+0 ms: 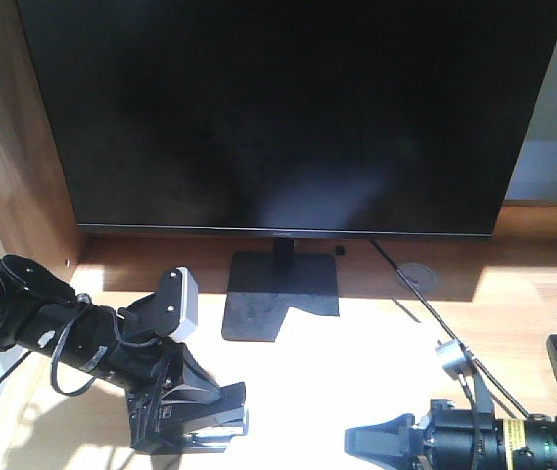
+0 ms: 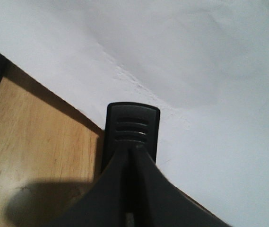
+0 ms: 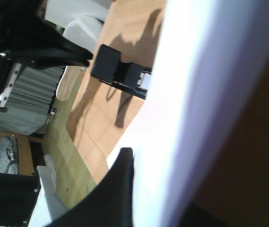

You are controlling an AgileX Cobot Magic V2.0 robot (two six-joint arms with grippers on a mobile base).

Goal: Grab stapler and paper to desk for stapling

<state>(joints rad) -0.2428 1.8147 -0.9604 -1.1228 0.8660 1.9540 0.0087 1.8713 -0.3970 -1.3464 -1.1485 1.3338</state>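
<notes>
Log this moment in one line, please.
left gripper shut, tips on stapler; stapler over paper edge; right gripper at paper edge

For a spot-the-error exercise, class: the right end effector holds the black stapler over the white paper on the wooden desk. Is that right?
No. The left end effector holds the stapler over the paper on the desk; the left wrist view shows it.

In the left wrist view, the left gripper covers all of the stapler behind its ridged end, and the paper beyond the stapler runs off the top and right edges. In the front view, glare washes out the desk right of the stapler, so you cannot trace the paper there; farther right, the bottom edge cuts the right gripper. In the right wrist view the paper blurs, and you see both fingers.
</notes>
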